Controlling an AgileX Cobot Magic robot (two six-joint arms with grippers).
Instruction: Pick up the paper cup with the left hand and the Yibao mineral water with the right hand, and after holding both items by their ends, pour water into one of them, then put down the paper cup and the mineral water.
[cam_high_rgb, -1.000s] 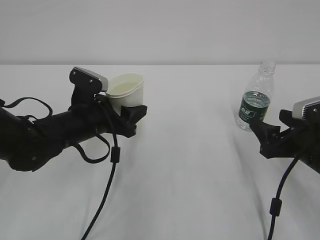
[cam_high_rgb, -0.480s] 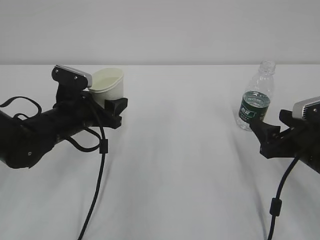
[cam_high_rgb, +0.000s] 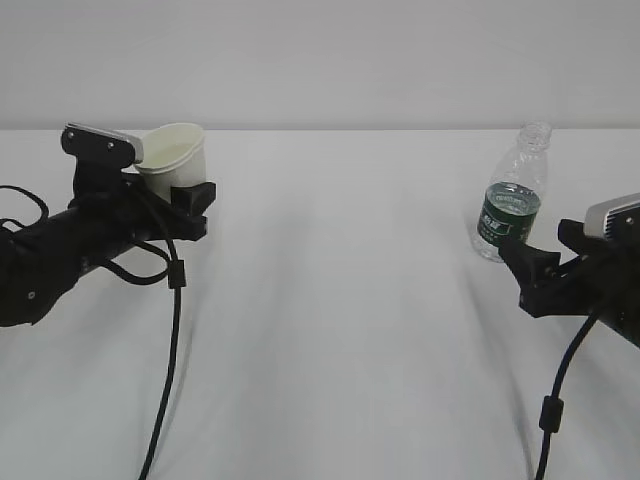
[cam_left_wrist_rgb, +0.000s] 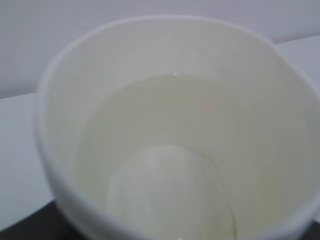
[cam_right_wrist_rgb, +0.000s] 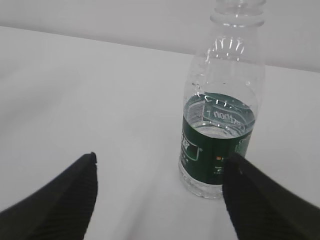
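The white paper cup (cam_high_rgb: 176, 157) is off the table at the left, leaning slightly, with my left gripper (cam_high_rgb: 188, 203) shut on its lower part. In the left wrist view the paper cup (cam_left_wrist_rgb: 175, 120) fills the frame, its cream inside holding some clear water, and the jaws are hidden under it. The Yibao mineral water (cam_high_rgb: 511, 199) stands upright and capless on the table at the right, water reaching its green label. My right gripper (cam_high_rgb: 516, 270) sits just in front of it, open. In the right wrist view the bottle (cam_right_wrist_rgb: 220, 127) stands beyond the right gripper (cam_right_wrist_rgb: 162, 162), next to the right finger and untouched.
A white cloth covers the table (cam_high_rgb: 350, 330), which ends at a pale wall behind. Black cables (cam_high_rgb: 170, 330) hang from both arms down to the front edge.
My left arm has carried the paper cup to the left and slightly back. The right arm and the bottle have not moved.
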